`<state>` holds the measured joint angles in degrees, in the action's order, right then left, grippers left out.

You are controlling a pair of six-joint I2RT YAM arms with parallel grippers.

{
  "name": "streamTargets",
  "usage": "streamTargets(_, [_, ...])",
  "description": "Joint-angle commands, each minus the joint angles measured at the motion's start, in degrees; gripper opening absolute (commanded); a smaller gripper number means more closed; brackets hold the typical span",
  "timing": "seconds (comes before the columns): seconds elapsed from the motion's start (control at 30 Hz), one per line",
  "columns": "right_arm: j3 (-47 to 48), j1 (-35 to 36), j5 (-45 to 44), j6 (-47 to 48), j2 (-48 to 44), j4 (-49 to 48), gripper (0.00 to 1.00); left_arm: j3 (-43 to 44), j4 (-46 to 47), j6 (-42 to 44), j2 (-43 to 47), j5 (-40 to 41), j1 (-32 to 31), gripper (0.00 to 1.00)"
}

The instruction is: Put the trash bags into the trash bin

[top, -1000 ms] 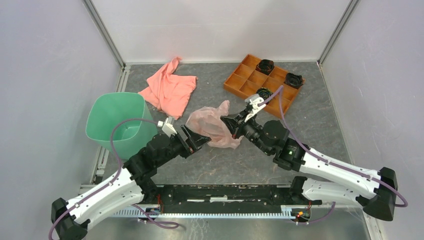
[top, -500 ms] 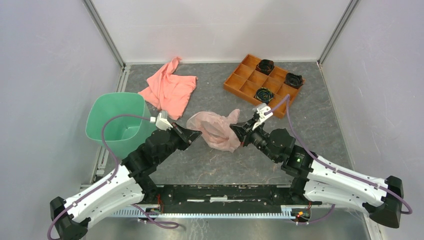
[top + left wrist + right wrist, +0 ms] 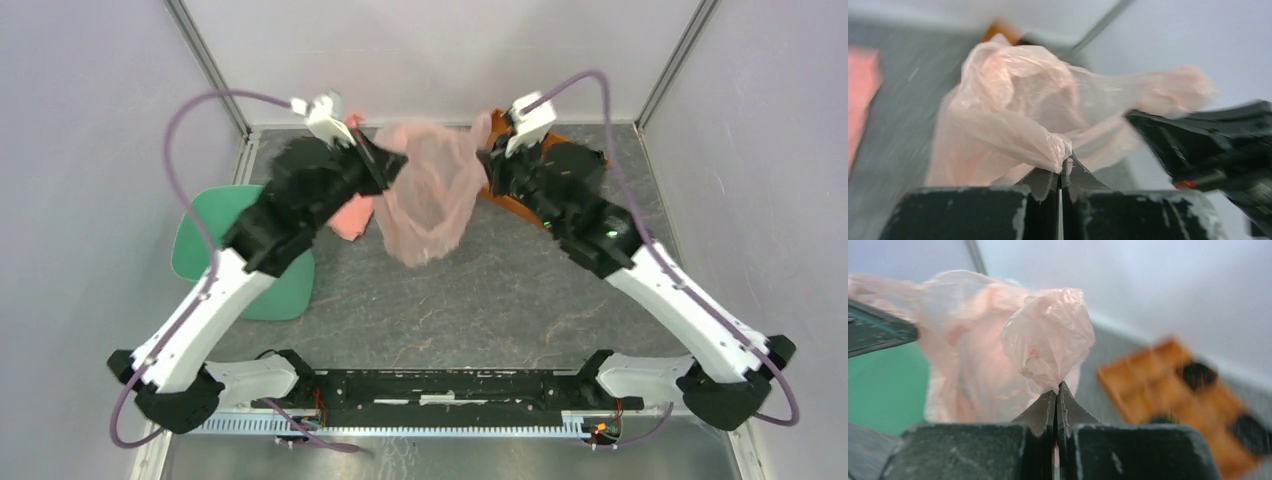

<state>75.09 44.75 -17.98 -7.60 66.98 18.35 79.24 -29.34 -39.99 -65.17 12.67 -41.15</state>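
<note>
The thin pale pink trash bag [image 3: 428, 195] hangs in the air above the middle of the table, stretched between both arms. My left gripper [image 3: 392, 160] is shut on its left edge, and the film [image 3: 1013, 120] bunches right at the closed tips [image 3: 1062, 167]. My right gripper [image 3: 484, 152] is shut on the bag's right edge, with a crumpled knot of film [image 3: 1048, 340] at its tips [image 3: 1057, 388]. The mint-green trash bin [image 3: 205, 225] stands at the left, partly covered by my left arm, and shows as a green patch [image 3: 878, 390] in the right wrist view.
A salmon-pink cloth [image 3: 350, 212] lies behind the bag, mostly hidden by my left arm. The orange compartment tray [image 3: 1173, 385] with black parts sits at the back right, largely behind my right arm. Grey walls close in on three sides.
My left gripper has shut on the bag's left edge. Both arms have risen and swung toward the back, lifting the bag off the table so that it hangs spread between them.
</note>
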Motion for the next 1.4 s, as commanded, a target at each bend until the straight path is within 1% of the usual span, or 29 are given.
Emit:
streamTargets(0.0, [14.3,0.6,15.1,9.5,-5.9,-5.3,0.0,15.7,9.8,14.6,5.2,-19.2,-0.1,0.02])
streamTargets(0.03, [10.4,0.6,17.5,9.4,-8.9,-10.3,0.01,14.2,12.1,14.2,7.8,-21.2,-0.1,0.02])
streamTargets(0.07, [5.4,0.5,19.4,8.8,-11.7,-14.7,0.0,11.4,13.1,13.7,10.1,-20.8,-0.1,0.02])
streamTargets(0.13, [-10.9,0.6,19.3,7.7,-17.8,-23.4,0.01,1.1,12.6,11.8,14.7,-12.5,-0.1,0.02])
streamTargets(0.2, [-27.2,0.5,11.6,1.3,-20.3,-28.6,0.0,-14.0,10.1,6.6,17.4,-2.5,0.0,0.02])
streamTargets(0.23, [-33.4,0.1,9.3,-1.9,-19.6,-28.5,0.0,-20.8,7.8,3.6,16.6,0.1,0.0,0.02])
streamTargets(0.3, [-42.7,-1.4,15.1,-8.3,-14.5,-27.5,0.0,-30.9,4.8,-0.6,12.7,-1.8,0.1,0.02])
streamTargets(0.33, [-44.3,-1.6,17.7,-9.3,-12.8,-28.1,0.0,-34.1,5.0,-1.9,11.4,-3.0,0.1,0.02])
streamTargets(0.37, [-44.6,-1.6,19.3,-9.4,-12.1,-28.4,0.0,-36.0,6.2,-2.4,11.2,-3.9,0.2,0.02])
streamTargets(0.4, [-42.8,-1.6,18.4,-8.2,-12.4,-27.2,0.0,-35.8,7.6,-1.9,12.0,-4.3,0.1,0.02])
streamTargets(0.43, [-38.3,-1.6,14.9,-6.1,-12.6,-24.0,0.0,-33.5,8.6,-0.2,12.7,-4.4,0.2,0.02])
streamTargets(0.5, [-25.4,-1.6,11.0,-0.4,-11.4,-17.8,0.0,-22.7,7.6,6.5,12.3,-4.6,0.3,0.02])
streamTargets(0.53, [-17.8,-1.6,10.2,2.4,-9.9,-13.9,0.0,-14.4,5.9,9.2,10.8,-5.1,0.3,0.02])
streamTargets(0.6, [-1.0,-1.4,12.8,6.0,-7.5,-8.8,0.01,2.0,3.6,12.5,7.4,-9.1,0.2,0.02])
streamTargets(0.63, [3.8,-1.1,15.4,6.8,-7.4,-8.9,0.01,8.8,4.2,12.9,6.2,-12.6,0.2,0.02])
streamTargets(0.67, [6.8,-0.5,17.7,7.1,-8.3,-10.8,0.0,12.7,6.6,12.7,6.0,-16.5,0.2,0.02])
streamTargets(0.7, [6.7,-0.1,20.9,7.1,-10.1,-13.4,0.01,14.2,10.4,12.0,7.2,-19.9,0.2,0.02])
streamTargets(0.77, [1.4,-0.1,24.0,6.8,-14.2,-20.0,0.0,9.5,17.1,10.1,11.0,-22.0,0.2,0.02])
streamTargets(0.8, [-3.0,0.0,24.1,6.0,-16.8,-22.3,0.0,5.0,18.6,9.4,13.2,-20.4,0.2,0.02])
streamTargets(0.83, [-9.5,0.0,23.3,5.1,-19.2,-24.7,0.01,-0.5,18.8,8.8,15.3,-16.5,0.1,0.02])
streamTargets(0.9, [-24.2,0.0,19.1,1.8,-21.8,-28.5,0.0,-13.7,15.9,5.2,18.6,-7.9,0.2,0.02])
streamTargets(0.97, [-37.5,-0.2,15.4,-4.0,-20.7,-27.6,0.0,-26.7,9.9,-0.3,19.1,-3.3,0.2,0.02])
streamTargets(1.03, [-46.9,-0.3,18.6,-7.5,-16.6,-27.4,0.0,-37.4,6.9,-3.6,18.1,-4.3,0.3,0.02])
streamTargets(1.07, [-49.4,-0.3,21.0,-9.0,-15.6,-27.9,0.0,-41.2,6.9,-4.9,18.1,-5.3,0.3,0.02])
streamTargets(1.1, [-50.8,-0.3,21.2,-10.0,-15.5,-28.1,0.01,-43.5,7.7,-5.7,18.7,-6.6,0.3,0.02])
streamTargets(1.17, [-49.0,-0.3,20.3,-8.7,-17.3,-27.7,0.0,-43.7,10.4,-5.4,21.2,-8.6,0.3,0.02])
streamTargets(1.23, [-41.0,-0.3,18.5,-4.9,-18.3,-24.8,0.0,-38.4,12.3,-2.2,22.5,-9.6,0.2,0.02])
streamTargets(1.27, [-35.7,-0.2,17.7,-2.3,-17.6,-21.5,0.0,-33.9,12.0,0.1,21.8,-10.3,0.3,0.02])
streamTargets(1.37, [-15.5,-0.1,17.2,3.3,-14.7,-13.8,0.0,-14.3,8.7,6.8,16.0,-15.0,0.3,0.02])
